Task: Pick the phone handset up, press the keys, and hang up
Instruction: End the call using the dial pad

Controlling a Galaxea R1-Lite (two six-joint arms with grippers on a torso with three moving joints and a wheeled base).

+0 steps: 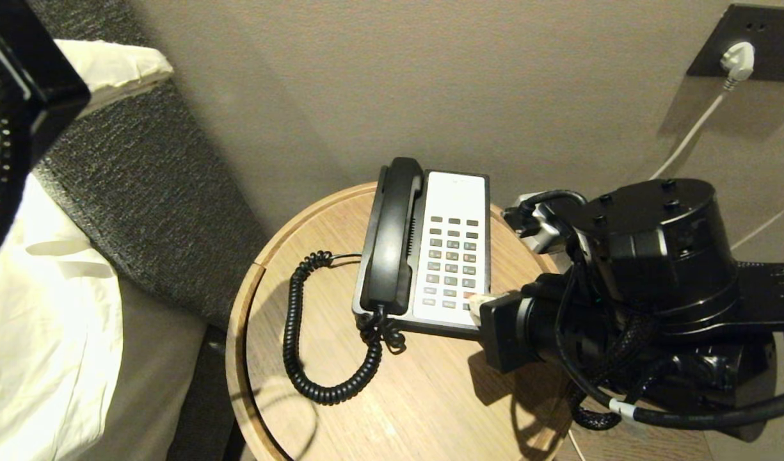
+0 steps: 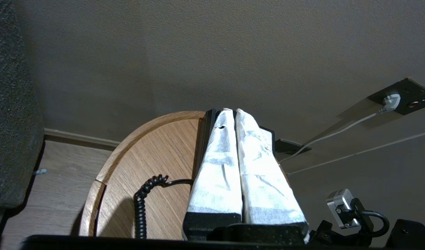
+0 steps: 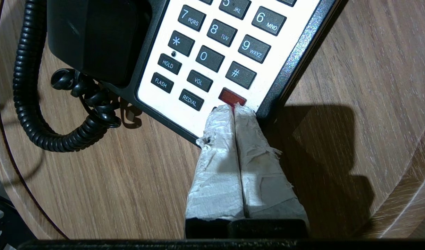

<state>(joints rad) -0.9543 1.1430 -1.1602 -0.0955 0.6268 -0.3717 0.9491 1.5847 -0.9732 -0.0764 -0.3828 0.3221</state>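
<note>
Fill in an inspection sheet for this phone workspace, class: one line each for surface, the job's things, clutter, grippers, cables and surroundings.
Surface: round wooden table with a raised rim.
Job's things: phone handset resting in its cradle on the phone base; keys in a grid on the white faceplate, red key at the near corner.
Clutter: nothing seen.
Grippers: right gripper shut, taped tips at the red key; contact unclear. Left gripper shut, holding nothing, raised off the table's left side.
Cables: coiled cord looping over the table from the handset; white cable running to a wall plug.
Surroundings: beige wall, dark upholstered panel, white bedding.
</note>
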